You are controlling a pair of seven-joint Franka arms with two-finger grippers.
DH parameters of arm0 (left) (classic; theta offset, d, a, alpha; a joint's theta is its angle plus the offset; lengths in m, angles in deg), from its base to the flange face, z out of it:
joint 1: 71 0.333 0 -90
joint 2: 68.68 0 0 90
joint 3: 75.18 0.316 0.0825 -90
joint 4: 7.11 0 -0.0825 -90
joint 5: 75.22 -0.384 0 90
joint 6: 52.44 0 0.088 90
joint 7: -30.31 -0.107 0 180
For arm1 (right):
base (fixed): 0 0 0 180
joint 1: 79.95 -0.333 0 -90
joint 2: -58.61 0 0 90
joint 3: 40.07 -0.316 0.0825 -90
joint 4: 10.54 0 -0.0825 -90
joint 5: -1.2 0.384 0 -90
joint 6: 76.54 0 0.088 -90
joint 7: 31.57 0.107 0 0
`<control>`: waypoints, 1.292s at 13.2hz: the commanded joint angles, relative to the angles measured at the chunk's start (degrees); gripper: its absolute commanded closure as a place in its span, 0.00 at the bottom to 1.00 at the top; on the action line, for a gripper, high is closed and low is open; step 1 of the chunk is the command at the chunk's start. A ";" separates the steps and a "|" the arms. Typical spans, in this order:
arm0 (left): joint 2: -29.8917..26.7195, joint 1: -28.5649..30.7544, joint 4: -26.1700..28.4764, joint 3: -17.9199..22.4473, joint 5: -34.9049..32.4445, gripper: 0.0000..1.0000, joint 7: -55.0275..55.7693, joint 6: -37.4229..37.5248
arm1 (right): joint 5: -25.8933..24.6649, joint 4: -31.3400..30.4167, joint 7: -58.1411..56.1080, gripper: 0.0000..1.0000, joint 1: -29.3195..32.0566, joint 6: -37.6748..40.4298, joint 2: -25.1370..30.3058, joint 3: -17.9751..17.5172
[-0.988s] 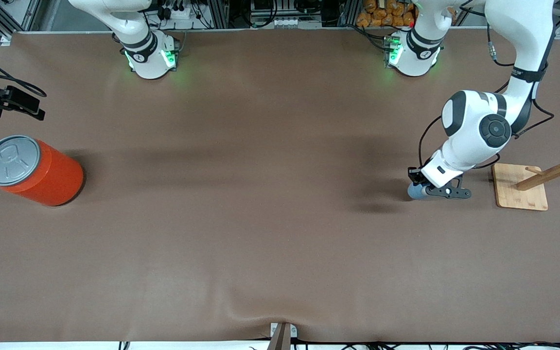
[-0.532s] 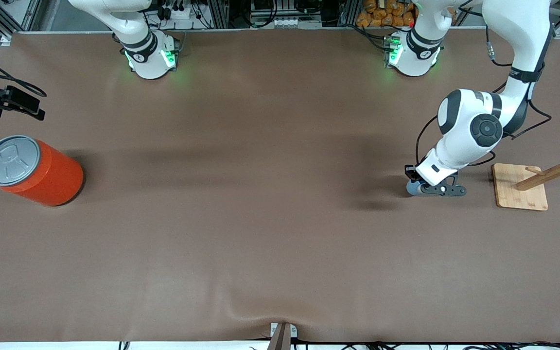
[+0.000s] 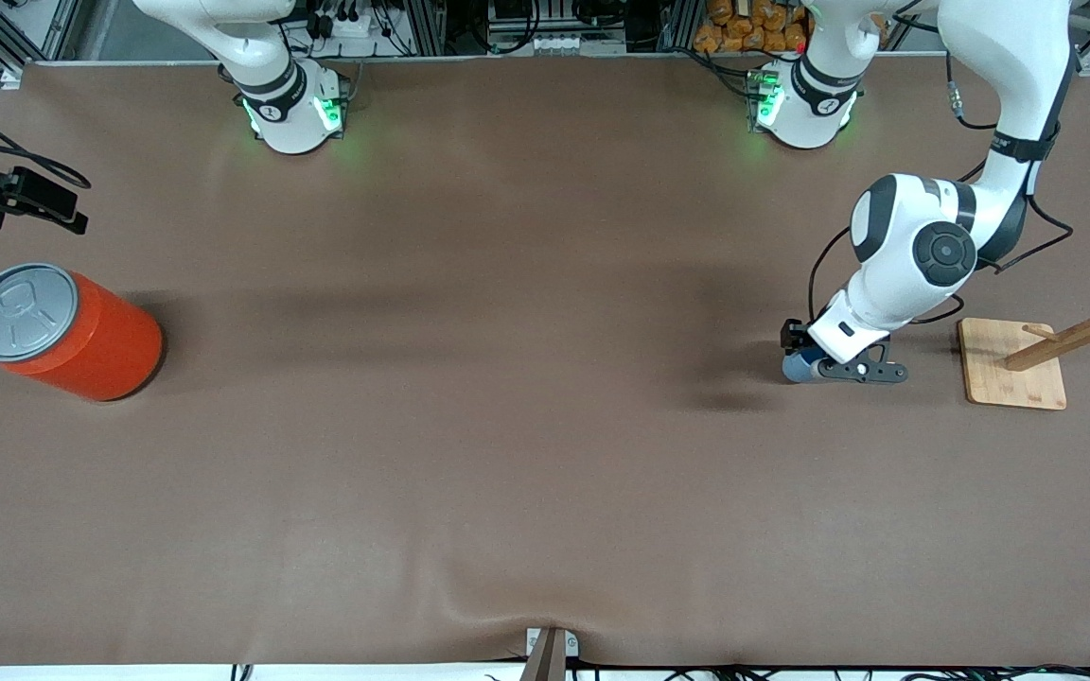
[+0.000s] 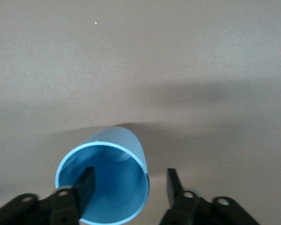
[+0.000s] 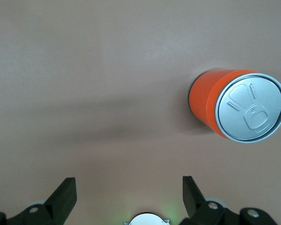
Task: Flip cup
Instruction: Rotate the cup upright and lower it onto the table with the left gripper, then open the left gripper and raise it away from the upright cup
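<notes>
The light-blue cup [image 3: 796, 367] rests on the brown table near the left arm's end, beside a wooden stand. In the left wrist view the cup [image 4: 124, 140] turns its open mouth to the camera. My left gripper [image 3: 817, 369] is low at the cup and open. It [image 4: 130, 180] straddles the cup's wall: one finger [image 4: 86, 185] is inside the mouth, and the other finger [image 4: 173, 183] stands outside with a gap to the rim. My right gripper [image 5: 129, 197] waits open and empty, high over the right arm's end of the table.
A big orange can [image 3: 67, 331] with a grey lid stands at the right arm's end, also in the right wrist view [image 5: 239, 105]. A wooden rack on a square base [image 3: 1013, 364] stands beside the left gripper, toward the table's end.
The left gripper's jaws have opened off the cup's wall. The hand and cup have shifted slightly toward the right arm's end. The right arm has not moved.
</notes>
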 commanded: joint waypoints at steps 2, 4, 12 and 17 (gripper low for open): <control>-1.41 0.49 -7.87 -0.42 -1.60 0.00 1.83 11.78 | -0.62 0.82 -0.76 0.00 0.77 0.72 -0.08 -0.67; -1.15 0.41 -14.21 -0.42 -1.60 0.00 1.83 18.91 | -0.62 0.91 -0.76 0.00 0.77 0.72 -0.08 -0.67; -0.80 1.28 -27.75 0.37 -1.60 0.00 1.21 28.24 | -0.62 0.91 -0.76 0.00 0.68 0.72 -0.08 -0.67; -0.88 3.04 -31.99 0.28 -1.69 0.00 0.77 32.29 | -0.71 0.91 -0.76 0.00 0.68 0.72 -0.17 -0.67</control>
